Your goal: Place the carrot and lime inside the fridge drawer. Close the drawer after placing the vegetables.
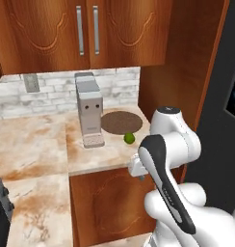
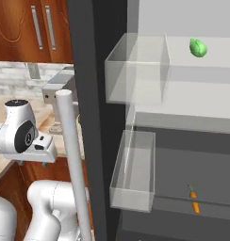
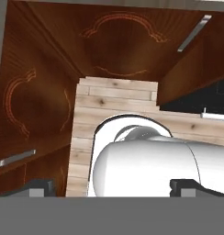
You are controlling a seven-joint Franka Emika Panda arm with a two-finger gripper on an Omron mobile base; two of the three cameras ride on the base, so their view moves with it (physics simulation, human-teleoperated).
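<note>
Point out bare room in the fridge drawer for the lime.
The drawer is bare from the clear bin across to the carrot, which lies near its front edge. Behind the carrot is free too. Nowhere is crowded.

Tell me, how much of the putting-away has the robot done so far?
Roughly half. The carrot already lies in the fridge drawer. Nothing is in hand: the gripper is open and empty, pointing at the floor. The lime sits on the counter, waiting to be fetched, and the drawer then needs closing.
</note>
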